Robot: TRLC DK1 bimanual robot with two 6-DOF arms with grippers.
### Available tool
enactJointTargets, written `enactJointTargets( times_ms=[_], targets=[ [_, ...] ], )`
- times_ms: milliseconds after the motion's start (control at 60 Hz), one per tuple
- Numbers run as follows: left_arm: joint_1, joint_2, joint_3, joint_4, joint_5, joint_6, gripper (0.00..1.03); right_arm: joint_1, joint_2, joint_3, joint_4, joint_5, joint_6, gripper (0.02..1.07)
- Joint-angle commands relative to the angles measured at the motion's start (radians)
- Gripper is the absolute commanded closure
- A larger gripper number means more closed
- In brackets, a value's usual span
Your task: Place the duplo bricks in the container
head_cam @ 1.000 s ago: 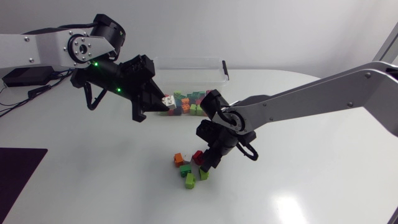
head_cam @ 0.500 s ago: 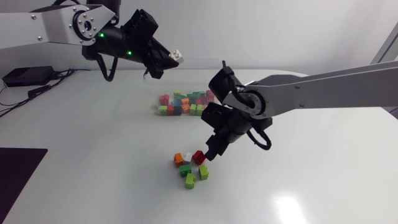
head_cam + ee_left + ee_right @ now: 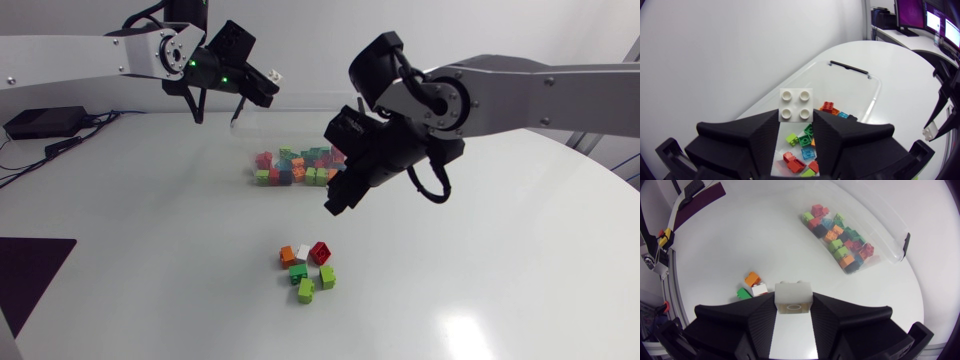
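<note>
My left gripper (image 3: 267,86) hangs high over the table's back, above the clear container (image 3: 860,102), shut on a white duplo brick (image 3: 795,105) with its studs facing the camera. The container (image 3: 883,235) holds several coloured bricks (image 3: 298,165). My right gripper (image 3: 335,204) hovers between the container and a loose pile of several bricks (image 3: 307,268). It is shut on a pale white brick (image 3: 793,296). In the right wrist view the pile's orange brick (image 3: 752,278) lies below, just ahead of the fingers.
A dark mat (image 3: 30,272) covers the front left corner. A black box (image 3: 42,121) with cables sits at the back left. The container's black handle (image 3: 905,242) is on its right end.
My right gripper shut on the pale brick at the pile and rose with it toward the container. My left arm lifted its white brick up and back, above the container.
</note>
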Motion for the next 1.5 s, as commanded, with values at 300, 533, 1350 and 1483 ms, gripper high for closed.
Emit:
enactJointTargets(
  times_ms=[300,533,1350,1483],
  targets=[
    [0.044,0.06,0.034,0.065,-0.117,-0.129,0.04,-0.026,-0.003,0.153,-0.018,-0.018,0.025,0.78],
    [0.075,-0.081,-0.145,0.127,-0.118,-0.112,0.04,-0.043,0.046,0.268,-0.017,-0.022,0.026,0.78],
    [-0.016,-0.345,-0.659,0.093,-0.014,0.205,0.04,-0.12,0.316,0.636,0.0,-0.076,0.048,0.78],
    [-0.023,-0.359,-0.69,0.058,0.029,0.247,0.04,-0.128,0.348,0.665,0.005,-0.077,0.049,0.78]
  ],
)
